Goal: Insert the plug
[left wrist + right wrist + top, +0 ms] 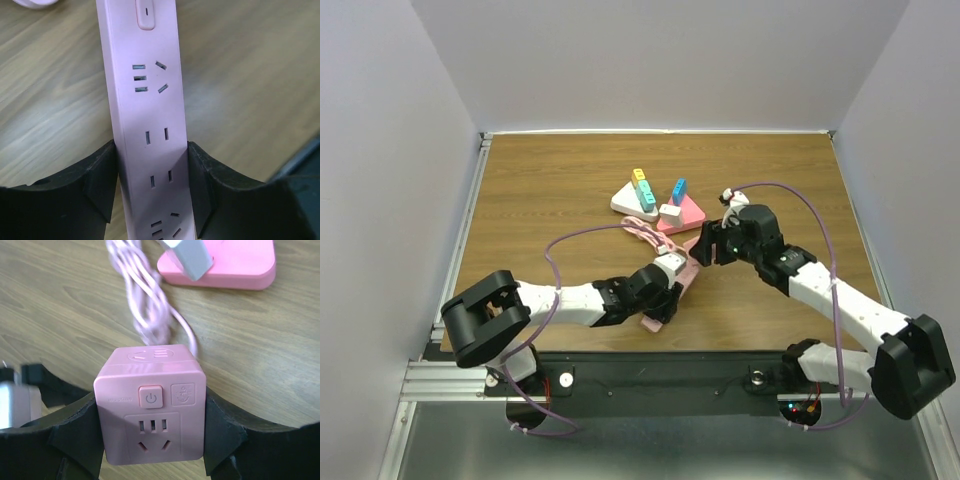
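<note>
Overhead, table: wood-grain top (pixel 540 200), and both arms are reaching in around the pink cube socket (pixel 692 244).
Overhead, right gripper: black right gripper (pixel 708 247) comes at the cube from its right.
Overhead, left gripper: left gripper (pixel 669 296) sits just near-left of the cube, on a long flat pink power strip (pixel 651 322).
Overhead, cable: pale pink cable (pixel 640 232) lies in a loose bundle left of the cube.
Overhead, stands: a white triangular base (pixel 625 203) and a pink triangular base (pixel 692 212), each carrying small upright blocks, stand beyond the cube.
Left wrist, jaws: clamped. Matte black fingers (pixel 102 185) press both long edges of the smooth strip, its slotted face and oval switch up.
Right wrist, jaws: clamped on the cube's two sides. It has rounded corners, a square power button and a slotted socket face.
Right wrist, cable: blurred strands trail beyond the cube toward the pink base.
Plug: can't pick it out for sure; a blurred pale boxy thing (pixel 15 402) sits left of the cube.
</note>
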Available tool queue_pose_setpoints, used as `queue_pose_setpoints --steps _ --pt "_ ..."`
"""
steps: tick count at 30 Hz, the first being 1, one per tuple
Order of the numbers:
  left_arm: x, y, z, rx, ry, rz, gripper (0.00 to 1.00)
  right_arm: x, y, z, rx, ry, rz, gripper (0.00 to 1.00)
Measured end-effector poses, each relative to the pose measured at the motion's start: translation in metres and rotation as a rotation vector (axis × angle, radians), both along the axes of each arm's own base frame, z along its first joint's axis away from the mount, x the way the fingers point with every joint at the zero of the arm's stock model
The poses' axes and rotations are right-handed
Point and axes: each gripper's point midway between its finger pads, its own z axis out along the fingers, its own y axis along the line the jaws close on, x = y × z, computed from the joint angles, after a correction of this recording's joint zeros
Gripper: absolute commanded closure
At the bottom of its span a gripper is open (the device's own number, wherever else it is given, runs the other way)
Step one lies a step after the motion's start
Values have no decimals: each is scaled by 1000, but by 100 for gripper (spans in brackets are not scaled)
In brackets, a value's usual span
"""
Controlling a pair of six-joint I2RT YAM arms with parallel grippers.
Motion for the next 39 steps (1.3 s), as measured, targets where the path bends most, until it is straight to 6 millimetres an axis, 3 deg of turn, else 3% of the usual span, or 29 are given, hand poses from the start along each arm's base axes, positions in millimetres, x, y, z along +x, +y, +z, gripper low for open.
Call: queue_pose_setpoints --steps 4,10,12,13,16,17,19,22,26,32,39 --pt "-15 -26 12 -80 -6 -162 100 -3 0 16 20 -48 16 100" --pt "-19 -31 -2 -89 40 -204 100 -10 0 26 10 -104 81 100" --pt "-16 -37 -1 -126 49 -191 81 -12 -2 23 -1 -106 88 100" --pt "-15 -39 -1 -143 52 -182 61 -13 -3 21 -8 -99 90 100" --pt "-14 -41 -1 -173 53 -164 42 -16 -4 13 -23 -72 92 100" --pt "-14 -42 0 -182 55 -159 31 -17 -4 11 -27 -64 95 100" --pt "-14 -42 0 -190 58 -149 19 -19 -5 5 -38 -39 101 100" --pt "-14 -44 4 -213 61 -141 11 -24 -5 1 -43 -17 111 100" --pt "-15 -45 5 -224 65 -132 10 -30 -4 -3 -45 11 134 100" --pt "-14 -39 5 -212 77 -97 10 -39 -6 -26 -80 106 151 100" --pt "-14 -19 4 -205 87 0 11 -43 -6 -30 -84 130 160 99"
